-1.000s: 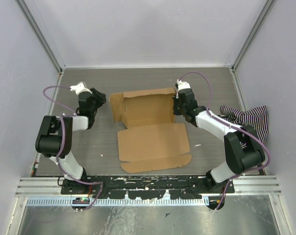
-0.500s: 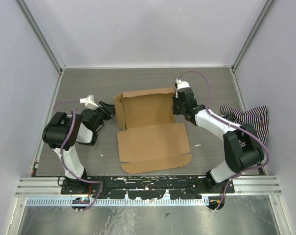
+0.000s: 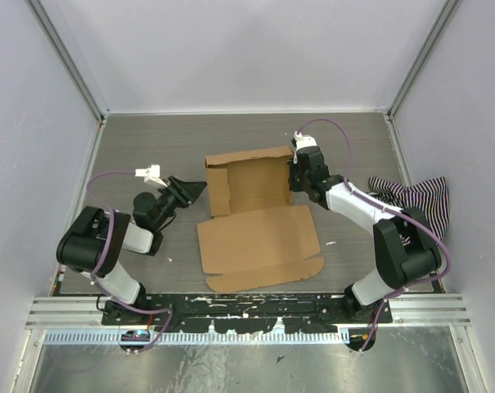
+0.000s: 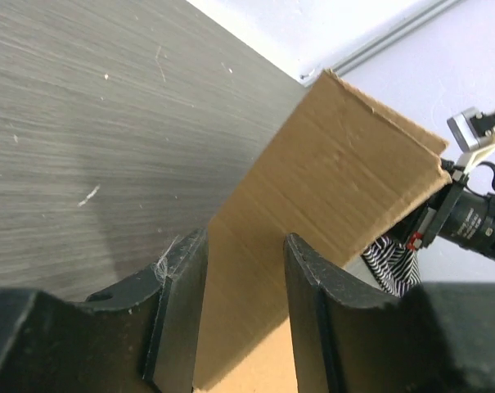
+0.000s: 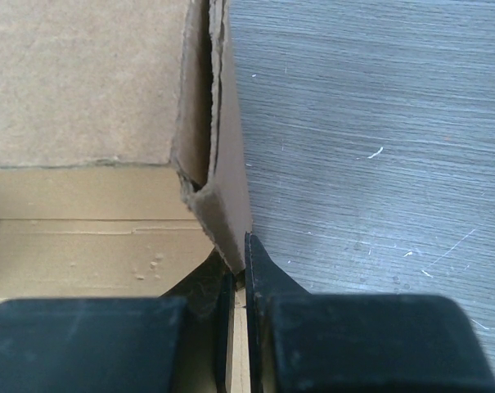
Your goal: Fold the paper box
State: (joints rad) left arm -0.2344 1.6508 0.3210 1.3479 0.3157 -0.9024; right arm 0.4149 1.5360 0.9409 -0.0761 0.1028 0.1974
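Box [image 3: 259, 237] ~half done: back & side walls up, front lid flat. R gripper [image 3: 296, 177] pinches right wall; L gripper [image 3: 195, 190] spread.

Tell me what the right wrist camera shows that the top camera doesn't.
Only the right wrist view: the right wall of the paper box is a doubled cardboard layer with a slit between the layers, and the right gripper pinches its edge. Only the top view: the left gripper, open, pointing at the box's left wall; the flat front panel lying toward the arm bases; and a striped cloth at the right edge. Both: the box, the right gripper on its right wall, and the grey table.
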